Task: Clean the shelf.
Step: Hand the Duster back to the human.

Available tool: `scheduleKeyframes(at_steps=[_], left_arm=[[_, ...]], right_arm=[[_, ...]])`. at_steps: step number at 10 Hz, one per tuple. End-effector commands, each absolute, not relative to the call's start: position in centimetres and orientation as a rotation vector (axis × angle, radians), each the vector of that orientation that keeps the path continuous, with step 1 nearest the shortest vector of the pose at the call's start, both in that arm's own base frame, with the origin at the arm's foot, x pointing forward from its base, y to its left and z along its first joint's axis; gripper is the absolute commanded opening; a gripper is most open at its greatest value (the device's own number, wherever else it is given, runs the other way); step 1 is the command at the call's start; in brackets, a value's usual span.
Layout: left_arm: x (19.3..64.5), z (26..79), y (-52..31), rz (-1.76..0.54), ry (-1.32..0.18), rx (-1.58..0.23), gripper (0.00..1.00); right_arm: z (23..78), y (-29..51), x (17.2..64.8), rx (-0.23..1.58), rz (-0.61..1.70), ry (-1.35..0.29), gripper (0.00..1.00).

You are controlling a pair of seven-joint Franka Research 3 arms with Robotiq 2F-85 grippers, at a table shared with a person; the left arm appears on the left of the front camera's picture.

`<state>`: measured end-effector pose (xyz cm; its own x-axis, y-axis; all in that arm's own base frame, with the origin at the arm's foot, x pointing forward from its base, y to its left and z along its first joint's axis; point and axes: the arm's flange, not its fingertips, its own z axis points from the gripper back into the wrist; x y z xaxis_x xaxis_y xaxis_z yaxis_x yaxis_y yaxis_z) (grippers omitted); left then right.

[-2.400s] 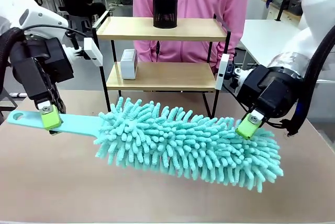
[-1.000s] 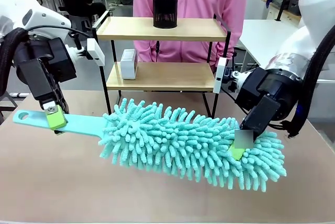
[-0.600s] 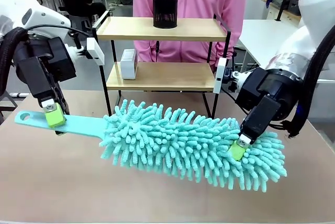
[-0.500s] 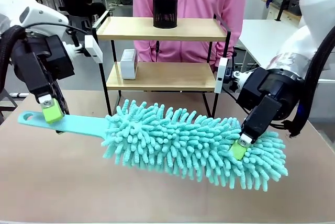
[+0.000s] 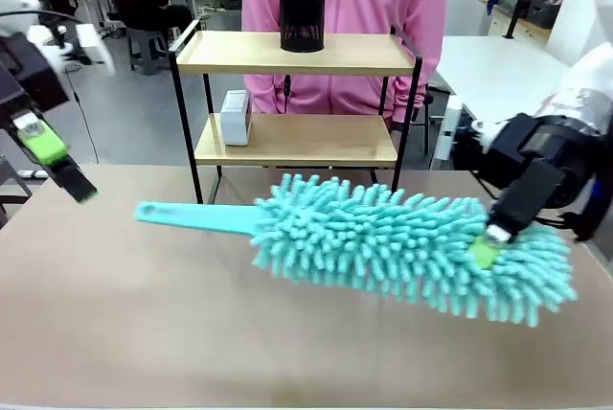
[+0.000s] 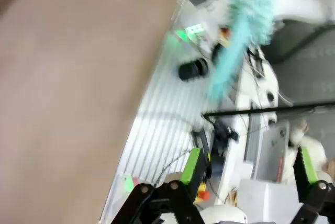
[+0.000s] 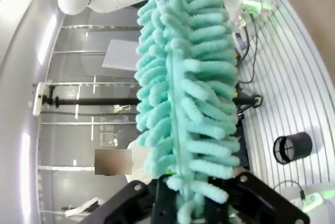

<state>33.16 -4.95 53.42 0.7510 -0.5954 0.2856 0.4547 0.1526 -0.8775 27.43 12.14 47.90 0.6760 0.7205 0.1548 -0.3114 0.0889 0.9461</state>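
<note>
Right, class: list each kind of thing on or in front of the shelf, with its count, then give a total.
Teal duster: 1
Black mesh cup: 1
Small white box: 1
Shelf: 1
Total: 4

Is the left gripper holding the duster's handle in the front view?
No. The left gripper hangs open at the picture's left edge, clear of the duster, whose handle is free.
</note>
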Motion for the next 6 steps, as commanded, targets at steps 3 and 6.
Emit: scheduleKeyframes(at_steps=[3, 6], left_arm=[[32.0, 52.0, 5.0, -0.169, -0.403, -1.385, 1.00], [33.8, 49.3, 5.7, 0.032, -0.454, -1.392, 1.00]], right_arm=[[52.1, -1.1, 27.5, 1.441, 0.806, 0.210, 0.00], [53.4, -7.3, 28.1, 1.602, 0.658, -0.179, 0.00]])
